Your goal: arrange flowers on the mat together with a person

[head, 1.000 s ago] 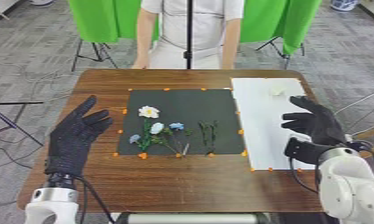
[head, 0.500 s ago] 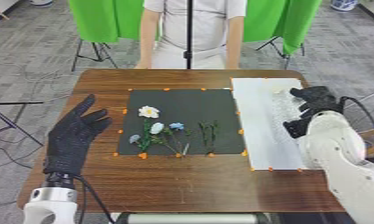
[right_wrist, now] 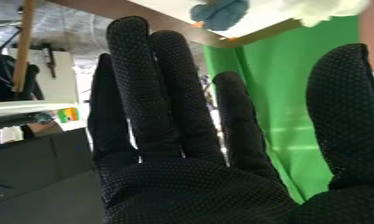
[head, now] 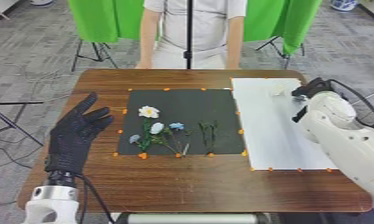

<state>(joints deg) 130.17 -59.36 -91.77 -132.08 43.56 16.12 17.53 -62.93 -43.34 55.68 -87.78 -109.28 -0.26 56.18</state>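
"Where are your hands?"

"My right hand (head: pixel 315 87) is upper right in the frame, fingers straight, by the white sheet (head: pixel 270 135); my left hand (head: pixel 71 136), at the left, is relaxed open."

"Flowers?"

"Several flowers (head: pixel 157 128) lie on the dark mat (head: pixel 188 102), left of centre; a white bloom (head: pixel 278 91) sits upper right."

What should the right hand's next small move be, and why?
Probably ease the right hand towards the blue flower: its fingers are straight and hold nothing, and that bloom shows beyond their tips, beside a white flower.
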